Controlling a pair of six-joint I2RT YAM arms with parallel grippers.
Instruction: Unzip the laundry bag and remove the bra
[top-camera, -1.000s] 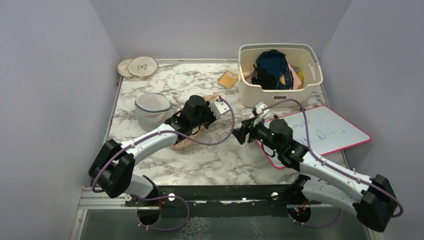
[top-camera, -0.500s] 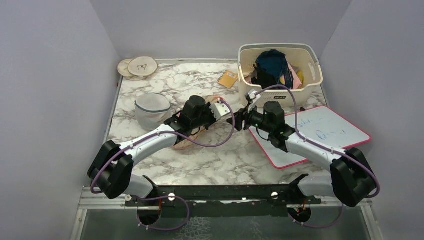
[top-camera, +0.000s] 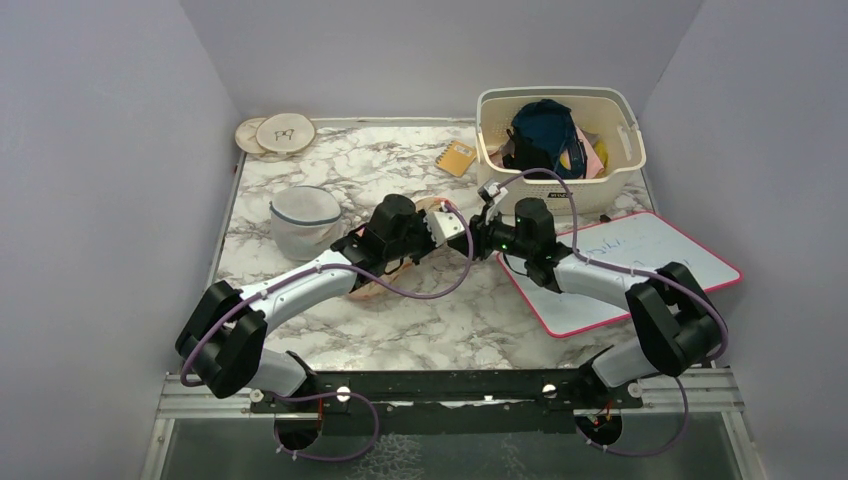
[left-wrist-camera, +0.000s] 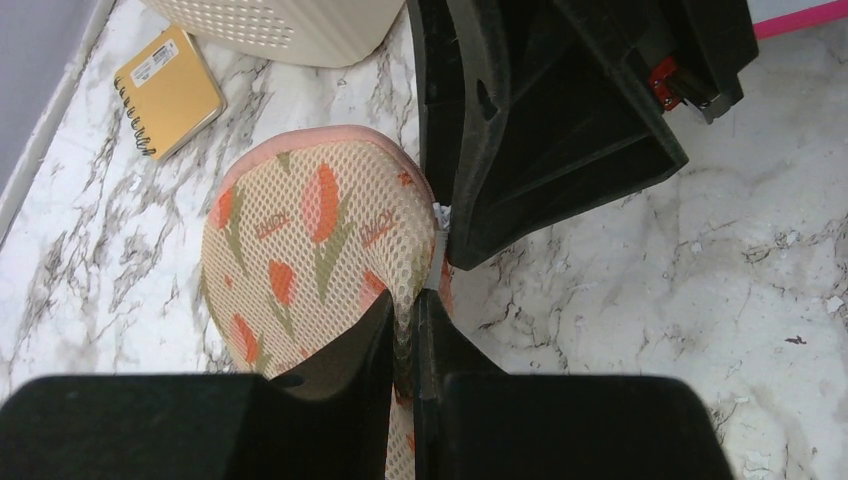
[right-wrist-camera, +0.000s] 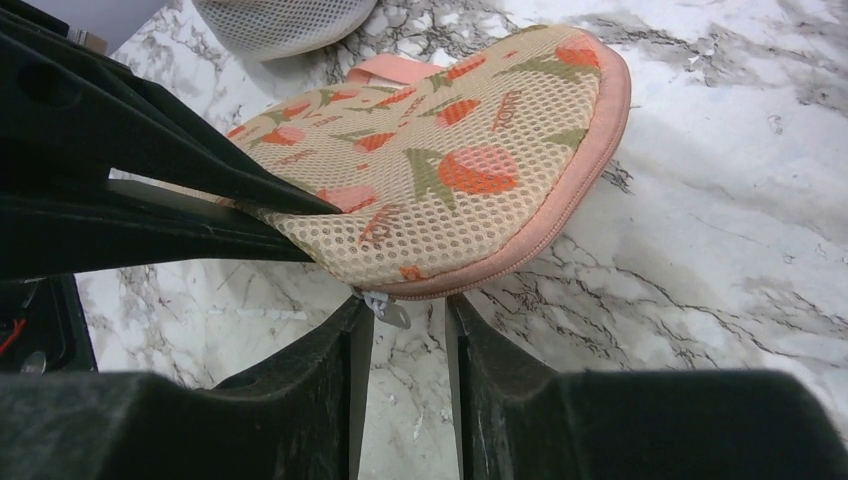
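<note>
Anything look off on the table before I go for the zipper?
Only the whiteboard: it lies skewed at the right, one corner overhanging the marble table's edge. The laundry bag looks intact; the left gripper pinches its edge, and the zipper pull sits between the right gripper's open fingers, not yet clamped.

The peach fabric laundry bag (right-wrist-camera: 450, 170) lies between the white mesh dome (top-camera: 303, 220) on its left and the pink-rimmed whiteboard (top-camera: 640, 265) on its right; behind the whiteboard stands the cream plastic basket (top-camera: 500, 182)
</note>
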